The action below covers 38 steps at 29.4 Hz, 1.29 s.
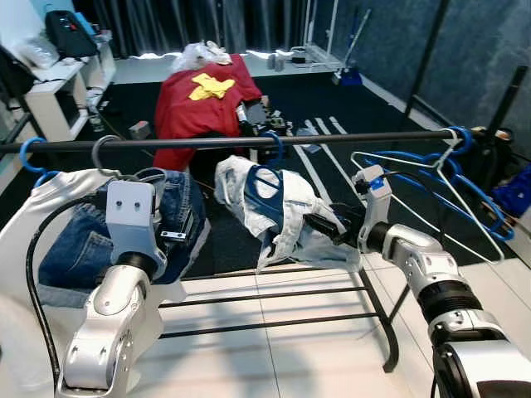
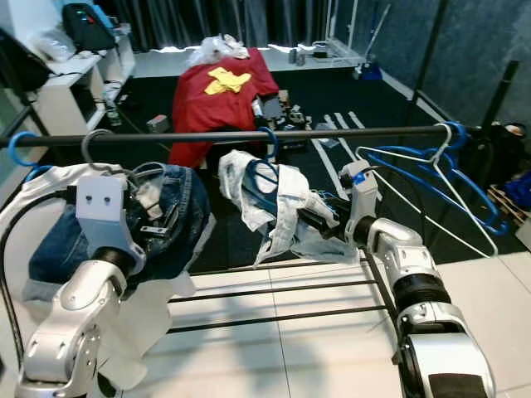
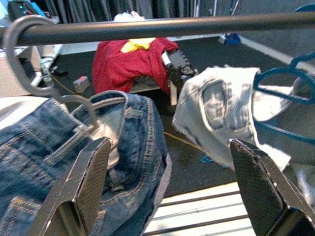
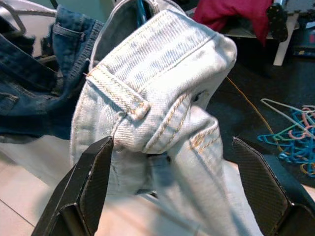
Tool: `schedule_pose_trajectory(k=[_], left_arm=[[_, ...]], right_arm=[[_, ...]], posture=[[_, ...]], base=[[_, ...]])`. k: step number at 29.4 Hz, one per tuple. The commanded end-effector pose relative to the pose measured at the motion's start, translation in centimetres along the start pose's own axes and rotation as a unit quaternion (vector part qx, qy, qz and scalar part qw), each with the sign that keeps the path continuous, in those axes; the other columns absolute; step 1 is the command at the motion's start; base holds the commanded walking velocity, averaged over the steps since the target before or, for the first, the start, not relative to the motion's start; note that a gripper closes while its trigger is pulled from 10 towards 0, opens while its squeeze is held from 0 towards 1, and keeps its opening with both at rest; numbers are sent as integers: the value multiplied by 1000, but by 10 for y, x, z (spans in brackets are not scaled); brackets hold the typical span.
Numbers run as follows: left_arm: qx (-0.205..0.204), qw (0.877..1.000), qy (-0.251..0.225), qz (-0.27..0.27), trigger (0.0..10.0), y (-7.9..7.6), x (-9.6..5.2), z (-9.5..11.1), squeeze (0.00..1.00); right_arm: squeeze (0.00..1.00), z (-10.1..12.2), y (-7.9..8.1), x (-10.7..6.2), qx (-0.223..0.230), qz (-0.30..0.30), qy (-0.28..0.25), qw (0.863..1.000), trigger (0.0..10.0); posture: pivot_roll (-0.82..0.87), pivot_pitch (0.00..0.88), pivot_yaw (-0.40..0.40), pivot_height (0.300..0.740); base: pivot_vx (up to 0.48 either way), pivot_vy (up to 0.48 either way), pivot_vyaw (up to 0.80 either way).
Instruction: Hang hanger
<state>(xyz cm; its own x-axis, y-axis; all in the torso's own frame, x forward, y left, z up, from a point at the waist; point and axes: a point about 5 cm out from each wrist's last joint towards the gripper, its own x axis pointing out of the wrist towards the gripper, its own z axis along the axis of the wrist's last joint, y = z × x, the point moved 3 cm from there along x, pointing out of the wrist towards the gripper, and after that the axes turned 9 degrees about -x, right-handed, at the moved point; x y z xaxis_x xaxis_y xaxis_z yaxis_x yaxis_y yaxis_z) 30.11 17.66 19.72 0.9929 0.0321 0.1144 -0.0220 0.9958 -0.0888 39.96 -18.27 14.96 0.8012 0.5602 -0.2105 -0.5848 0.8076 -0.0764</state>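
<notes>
Hanger (image 1: 267, 184), blue, hooked on rail (image 1: 249, 141) mid-span, carrying pale denim (image 1: 282, 211). Right pincer (image 4: 172, 191) spread wide, denim between its fingers, none gripped; reaching leftward from just right of hanger. Left pincer (image 3: 167, 191) likewise open, near dark jeans (image 1: 124, 224). Free rail rightward before empty hangers (image 1: 448, 178).
</notes>
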Motion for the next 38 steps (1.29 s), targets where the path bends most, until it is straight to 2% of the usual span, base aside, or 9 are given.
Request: schedule_pose_trajectory(k=[1, 7, 12, 20, 26, 27, 28, 29, 38], left_arm=[[8, 1000, 4, 5, 10000, 4, -2, 1, 0], [21, 1000, 4, 22, 10000, 15, -10, 8, 0], [27, 999, 6, 21, 10000, 15, -12, 11, 0], [36, 999, 11, 31, 10000, 21, -20, 15, 0], [34, 999, 13, 31, 10000, 19, -21, 16, 0], [33, 999, 13, 31, 10000, 18, -21, 16, 0], [33, 999, 13, 31, 10000, 18, -21, 16, 0], [34, 999, 12, 29, 10000, 17, -20, 18, 0], [37, 999, 9, 29, 10000, 18, -20, 22, 0]], right_arm=[[0, 5, -3, 0, -16, -4, -1, 1000, 10000], [0, 19, -12, 8, -56, -39, -1, 998, 10000], [0, 7, -12, 13, -73, -69, 44, 994, 10000], [0, -16, -2, 16, -87, -44, 107, 989, 10000], [0, -16, -7, 15, -98, -62, 115, 987, 10000], [0, -13, -9, 15, -99, -69, 111, 986, 5725], [0, -13, -9, 15, -99, -69, 111, 986, 5725], [0, 0, -18, 12, -99, -91, 87, 987, 0], [0, 20, -27, 9, -103, -96, 52, 989, 0]], posture=[[16, 0, 10, 740], [49, 0, 9, 740], [66, 6, 5, 740], [89, 19, -8, 740], [86, 18, -10, 740], [86, 18, -10, 740], [86, 18, -10, 740], [82, 20, -2, 740], [69, 20, -5, 740]], base=[[0, 0, 0], [0, 0, 0], [0, 0, 0], [0, 0, 0], [0, 0, 0], [0, 0, 0], [0, 0, 0], [0, 0, 0], [0, 0, 0]])
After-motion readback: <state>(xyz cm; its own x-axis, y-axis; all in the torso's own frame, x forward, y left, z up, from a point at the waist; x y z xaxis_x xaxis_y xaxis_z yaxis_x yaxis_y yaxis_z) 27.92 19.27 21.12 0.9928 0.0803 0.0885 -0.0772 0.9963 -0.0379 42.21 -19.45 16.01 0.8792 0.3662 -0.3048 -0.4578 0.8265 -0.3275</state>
